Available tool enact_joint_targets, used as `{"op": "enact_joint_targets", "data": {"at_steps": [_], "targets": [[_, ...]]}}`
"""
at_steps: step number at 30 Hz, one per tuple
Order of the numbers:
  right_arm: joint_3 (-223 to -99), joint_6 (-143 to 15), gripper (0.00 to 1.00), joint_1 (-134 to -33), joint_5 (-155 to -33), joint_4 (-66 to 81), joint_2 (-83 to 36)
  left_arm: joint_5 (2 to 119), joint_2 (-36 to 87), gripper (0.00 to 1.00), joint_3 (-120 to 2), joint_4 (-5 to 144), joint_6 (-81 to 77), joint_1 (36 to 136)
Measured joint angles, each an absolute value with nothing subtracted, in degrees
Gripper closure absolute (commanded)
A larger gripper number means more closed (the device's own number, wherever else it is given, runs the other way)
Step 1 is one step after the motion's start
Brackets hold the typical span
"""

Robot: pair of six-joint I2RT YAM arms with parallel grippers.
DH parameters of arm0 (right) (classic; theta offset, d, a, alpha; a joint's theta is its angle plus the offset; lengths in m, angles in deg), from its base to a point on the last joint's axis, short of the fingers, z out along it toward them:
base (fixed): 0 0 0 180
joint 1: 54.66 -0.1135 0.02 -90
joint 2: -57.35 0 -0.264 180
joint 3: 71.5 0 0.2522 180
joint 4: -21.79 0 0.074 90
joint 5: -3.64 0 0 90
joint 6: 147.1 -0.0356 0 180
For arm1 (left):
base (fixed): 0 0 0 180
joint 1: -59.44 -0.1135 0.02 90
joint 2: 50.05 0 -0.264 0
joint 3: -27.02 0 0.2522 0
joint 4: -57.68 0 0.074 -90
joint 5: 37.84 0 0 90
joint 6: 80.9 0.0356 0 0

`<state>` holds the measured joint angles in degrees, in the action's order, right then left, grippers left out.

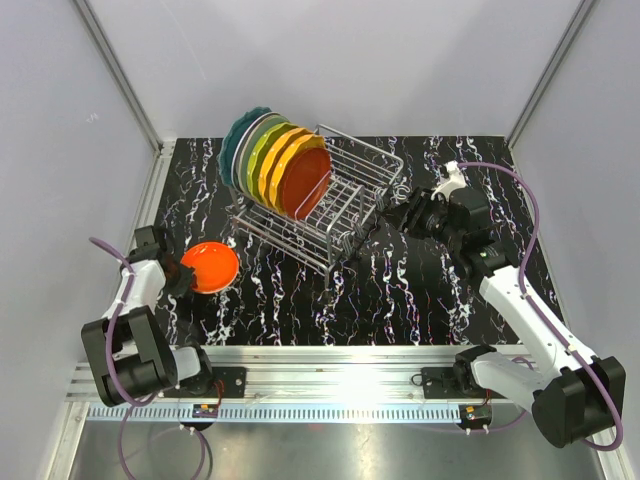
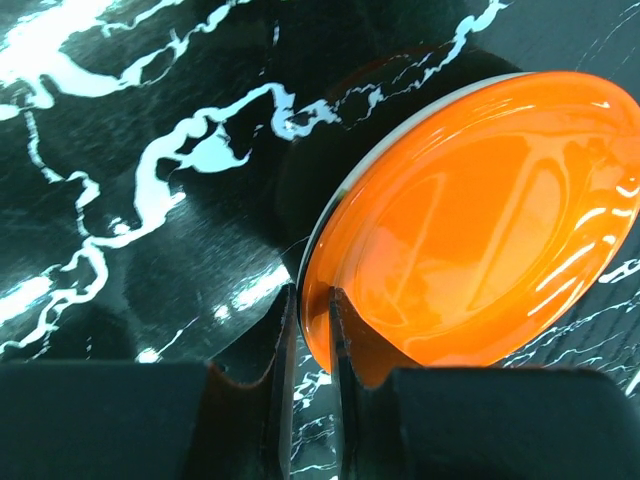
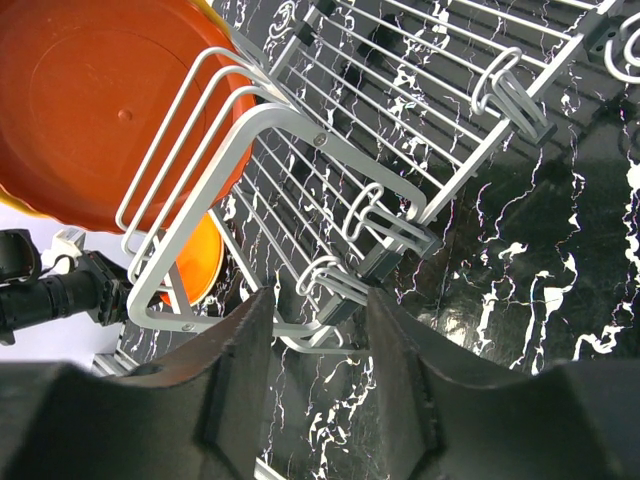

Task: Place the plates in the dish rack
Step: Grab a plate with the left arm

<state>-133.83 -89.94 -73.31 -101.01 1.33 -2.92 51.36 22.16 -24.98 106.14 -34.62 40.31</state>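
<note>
The glossy orange round plate is tilted near the left edge of the black white-veined desk, its rim clamped in the left pincer. It should go edge-on into the silver wire dish rack, in the free slot beside the red-orange plate. The right pincer, jaws apart, stands at the rack's right end.
</note>
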Motion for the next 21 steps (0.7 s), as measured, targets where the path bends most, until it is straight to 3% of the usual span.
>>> {"op": "enact_joint_targets", "data": {"at_steps": [8, 21], "targets": [[-133.8, -90.0, 0.51, -73.0, -101.0, 1.3, -2.9, 50.8, 21.3, 0.99, -25.0, 107.7, -34.3, 40.3], [-133.8, -90.0, 0.43, -72.7, -101.0, 1.3, -2.7, 50.9, 23.6, 0.70, -25.0, 107.9, -33.2, 40.3]]}}
